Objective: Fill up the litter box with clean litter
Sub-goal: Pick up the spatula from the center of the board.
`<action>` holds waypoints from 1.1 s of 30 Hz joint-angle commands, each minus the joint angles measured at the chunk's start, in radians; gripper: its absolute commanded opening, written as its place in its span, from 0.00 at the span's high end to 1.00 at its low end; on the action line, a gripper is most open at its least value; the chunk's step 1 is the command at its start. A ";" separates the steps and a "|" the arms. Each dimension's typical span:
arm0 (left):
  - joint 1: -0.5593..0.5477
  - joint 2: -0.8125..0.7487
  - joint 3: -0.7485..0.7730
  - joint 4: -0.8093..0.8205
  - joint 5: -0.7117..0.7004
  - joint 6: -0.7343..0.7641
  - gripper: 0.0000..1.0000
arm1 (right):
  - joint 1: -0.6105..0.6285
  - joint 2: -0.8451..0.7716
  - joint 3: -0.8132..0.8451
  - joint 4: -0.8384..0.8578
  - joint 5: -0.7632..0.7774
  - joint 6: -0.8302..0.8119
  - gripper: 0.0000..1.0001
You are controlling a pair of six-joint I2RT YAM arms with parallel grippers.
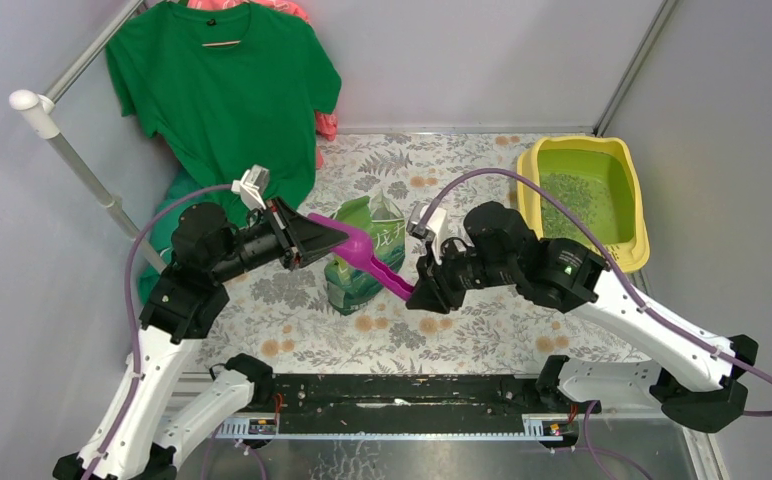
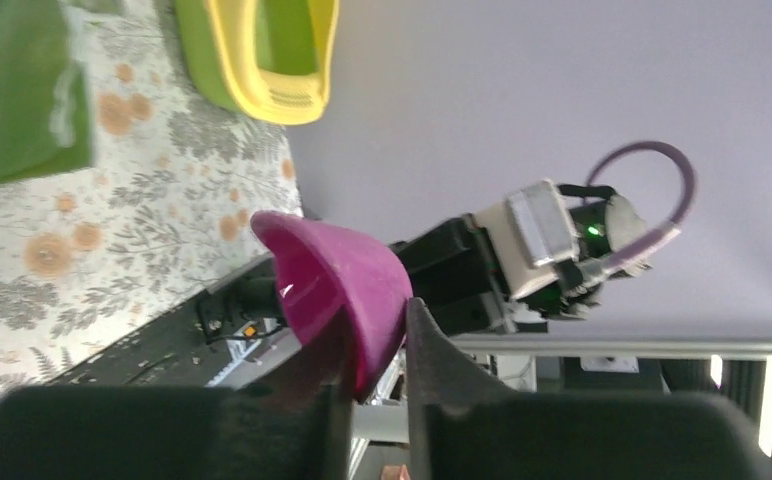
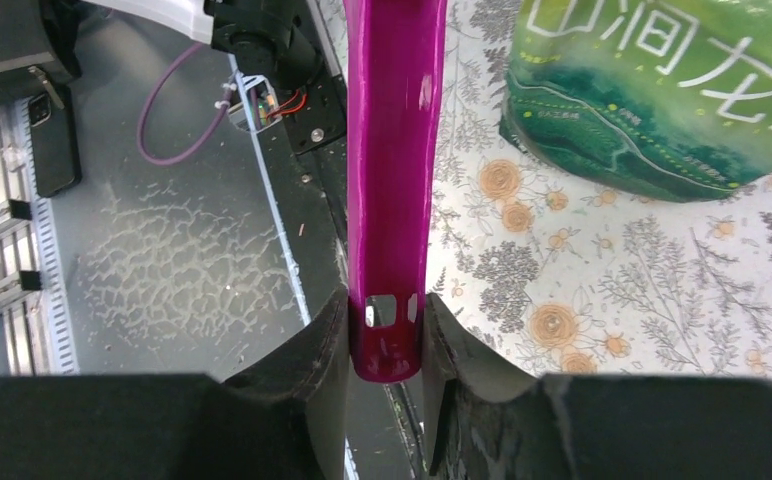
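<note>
Nearest, along the front edge, a black rail [image 1: 402, 390] joins the two arm bases. Just beyond it, over the flower-printed surface [image 1: 482, 330], both arms meet on one purple scoop [image 1: 367, 255], held in the air between them.

The right fingers [image 3: 312, 340] are clenched on the very end of the scoop's flat handle, one pad pressed to each side. The left fingers [image 2: 432, 350] are closed around the scoop's rounded bowl at the other end, touching it on both sides. The scoop slopes from the left arm down toward the right arm.

Behind and under the scoop, a glossy green printed bag [image 1: 350, 290] stands upright on the surface, its top open.

Farther back, in the far right corner, the litter box [image 1: 640, 240] sits on the surface, well apart from the bag. The clean litter [image 1: 572, 205] lies thinly scattered over its green floor.

At the far left, a green T-shirt [image 1: 222, 90] hangs from a rack.
</note>
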 commanded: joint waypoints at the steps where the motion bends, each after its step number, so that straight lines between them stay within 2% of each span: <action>1: 0.009 -0.012 -0.030 0.100 0.055 -0.021 0.86 | 0.023 -0.007 -0.002 0.089 0.028 -0.027 1.00; 2: 0.010 -0.011 -0.028 0.100 0.059 -0.018 0.97 | 0.024 -0.008 -0.008 0.089 0.027 -0.027 1.00; 3: 0.010 -0.009 -0.030 0.103 0.063 -0.014 1.00 | 0.026 -0.011 -0.015 0.092 0.031 -0.023 1.00; 6: 0.012 -0.020 -0.037 0.115 0.058 -0.013 1.00 | 0.028 -0.021 -0.021 0.091 0.050 -0.010 1.00; 7: 0.014 -0.028 -0.043 0.117 0.047 -0.019 1.00 | 0.028 -0.030 -0.020 0.094 0.064 -0.002 0.95; 9: 0.015 -0.038 -0.050 0.124 0.018 -0.042 1.00 | 0.028 -0.057 -0.013 0.089 0.122 0.010 0.75; 11: 0.017 -0.022 -0.044 0.134 -0.013 -0.073 1.00 | 0.028 -0.103 -0.013 0.085 0.210 0.023 0.63; 13: 0.018 0.026 0.004 0.110 -0.048 -0.085 1.00 | 0.028 -0.153 -0.026 0.086 0.286 0.029 0.56; 16: 0.018 0.132 0.151 0.010 -0.092 -0.072 1.00 | 0.028 -0.188 -0.016 0.070 0.364 0.025 0.46; 18: 0.020 0.194 0.261 -0.062 -0.118 -0.080 1.00 | 0.028 -0.197 -0.013 0.093 0.436 0.024 0.27; 20: 0.029 0.246 0.381 -0.119 -0.138 -0.102 0.97 | 0.028 -0.198 -0.018 0.142 0.517 0.016 0.22; 24: 0.057 0.317 0.538 -0.167 -0.145 -0.195 0.92 | 0.028 -0.221 -0.053 0.307 0.579 -0.002 0.02; 28: 0.081 0.376 0.610 -0.200 -0.121 -0.263 0.91 | 0.028 -0.216 -0.076 0.432 0.532 -0.026 0.06; 31: 0.097 0.396 0.583 -0.208 -0.085 -0.305 0.90 | 0.028 -0.230 -0.129 0.584 0.421 -0.038 0.10; 33: 0.106 0.400 0.537 -0.203 -0.044 -0.325 0.90 | 0.028 -0.238 -0.169 0.672 0.409 -0.029 0.11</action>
